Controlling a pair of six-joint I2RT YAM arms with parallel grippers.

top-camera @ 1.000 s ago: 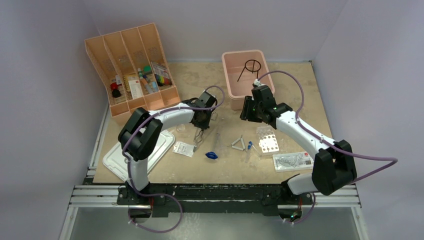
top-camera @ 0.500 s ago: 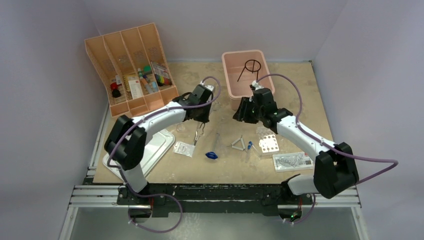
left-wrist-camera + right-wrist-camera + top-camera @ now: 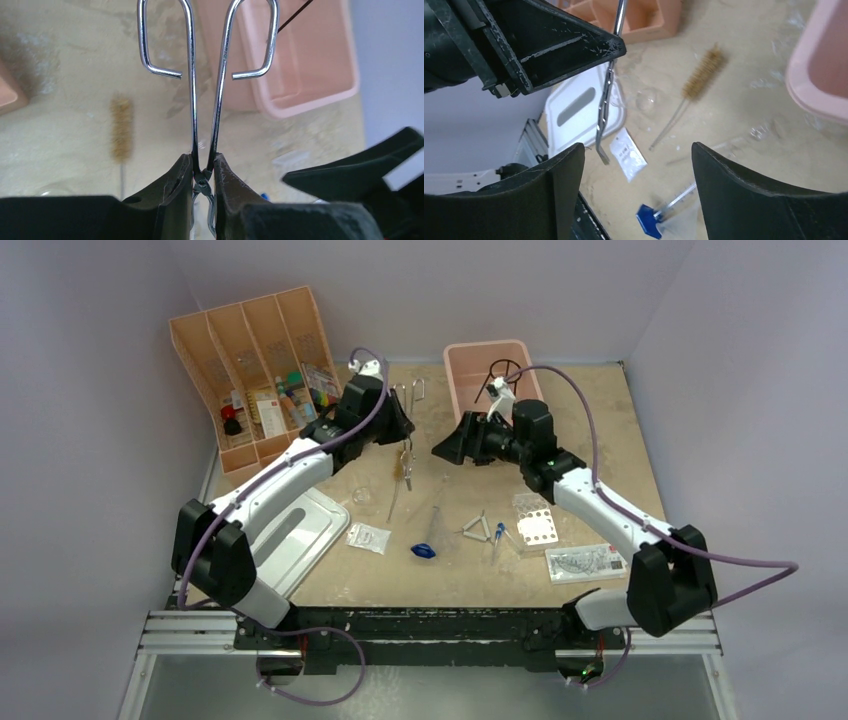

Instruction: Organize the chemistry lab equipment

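L hand (image 3: 201,167) clamped tight on metal forceps (image 3: 193,125) near the pivot. Forceps are off the worktop (image 3: 600,450), up in the air btwn orange divided tray (image 3: 250,350) and pink tub (image 3: 470,390). Loop handles point to the far side, tips hang down twd the near side (top view).

R hand (image 3: 636,147) has fingers wide apart w/ nothing in them. It hovers just beside L hand, facing it, near the tub's front-left corner.

Black wire tripod (image 3: 503,370) sits inside the tub. Bristle brush (image 3: 122,127) lies on worktop under the forceps.

Loose on worktop nearer the arms:
- blue bulb (image 3: 423,551)
- blue-tipped dropper (image 3: 498,532)
- clear well rack (image 3: 536,525)
- clear packet (image 3: 368,536), 2nd packet (image 3: 585,562)
- white lid (image 3: 300,530) at left
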